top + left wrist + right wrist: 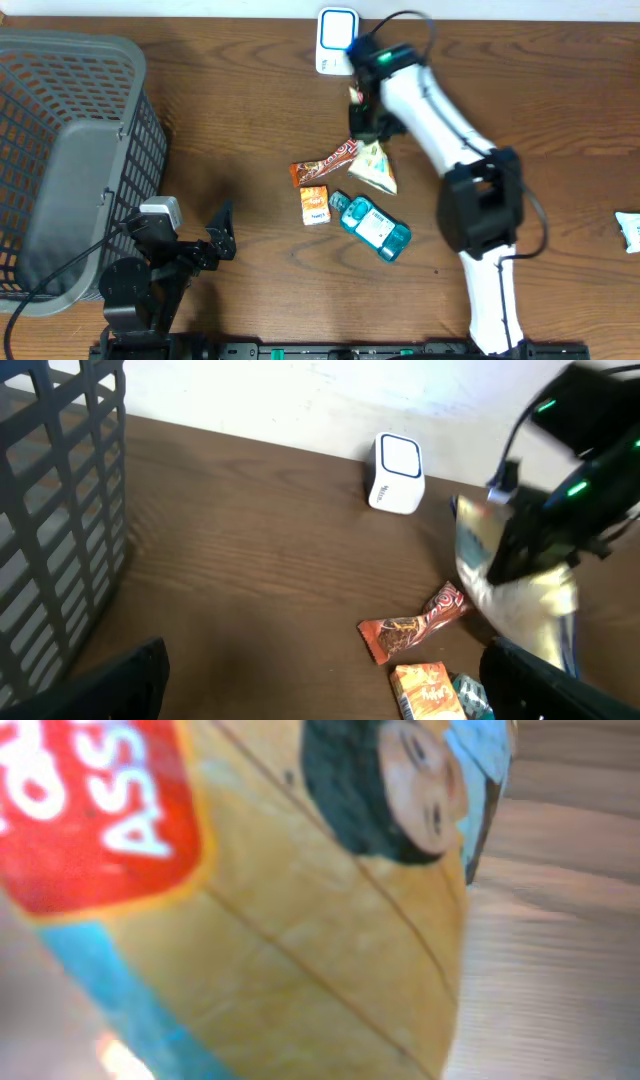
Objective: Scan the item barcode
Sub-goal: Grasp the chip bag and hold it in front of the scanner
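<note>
Yellow snack pouch [300, 940] pinched in closed right gripper [360, 120] near white scanner [337, 40], left gripper [224, 232] wide open holding nothing, mesh basket [150, 130] at left showing its grey floor

Right arm [432, 105] white, joints [480, 205] and hand [364, 134] black (green light [383, 57]).

Overhead top-down; right wrist close on packet [320, 940].

We find the basket [70, 150] on the table's [250, 120] left, the scanner [336, 40] at its far edge. Midway, the pouch [375, 168] is just right of the bar [322, 165]; nearer us, the pack [372, 225] lies just right of the box [315, 205].
</note>
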You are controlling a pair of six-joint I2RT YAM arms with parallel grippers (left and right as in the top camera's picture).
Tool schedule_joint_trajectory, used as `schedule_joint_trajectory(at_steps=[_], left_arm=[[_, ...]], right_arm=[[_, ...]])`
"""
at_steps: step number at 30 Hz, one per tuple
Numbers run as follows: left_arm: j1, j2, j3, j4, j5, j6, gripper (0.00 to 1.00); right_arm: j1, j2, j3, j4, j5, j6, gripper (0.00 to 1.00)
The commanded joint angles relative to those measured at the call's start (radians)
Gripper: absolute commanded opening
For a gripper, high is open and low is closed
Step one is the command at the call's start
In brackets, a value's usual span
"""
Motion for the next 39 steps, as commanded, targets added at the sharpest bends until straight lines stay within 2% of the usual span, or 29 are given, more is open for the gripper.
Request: schedule_joint_trajectory(at_steps=[1, 4, 9, 15, 19, 28, 31, 36, 39], left_arm=[[-0.002, 0.0, -0.001, 0.0, 0.009, -0.005, 0.99], [-0.002, 0.0, -0.001, 0.0, 0.009, -0.005, 0.99], [-0.002, 0.0, -0.001, 0.0, 0.009, -0.005, 0.99], [-0.002, 0.0, -0.001, 0.0, 0.009, -0.005, 0.99], [-0.002, 0.0, -0.001, 0.0, 0.009, -0.005, 0.99], [-0.002, 0.0, -0.001, 0.0, 0.009, -0.005, 0.99], [-0.002, 0.0, -0.001, 0.0, 0.009, -0.005, 0.99], [-0.002, 0.0, -0.001, 0.0, 0.009, -0.005, 0.99], [-0.002, 0.0, -0.001, 0.0, 0.009, -0.005, 0.99]], right_arm=[[-0.116, -0.095, 0.034, -0.065, -0.7, -0.427, 0.01], [-0.183, -0.096, 0.033, -0.145, -0.913, -0.518, 0.01], [-0.261, -0.096, 0.027, -0.232, -1.12, -0.52, 0.01], [-0.282, -0.096, 0.027, -0.323, -1.295, -0.518, 0.01], [-0.286, -0.096, 0.027, -0.377, -1.34, -0.511, 0.01], [-0.288, -0.096, 0.027, -0.378, -1.291, -0.521, 0.01], [-0.283, -0.096, 0.027, -0.357, -1.22, -0.653, 0.01], [-0.239, -0.096, 0.027, -0.277, -0.968, -0.836, 0.01], [-0.194, -0.096, 0.027, -0.256, -0.888, -1.039, 0.01]])
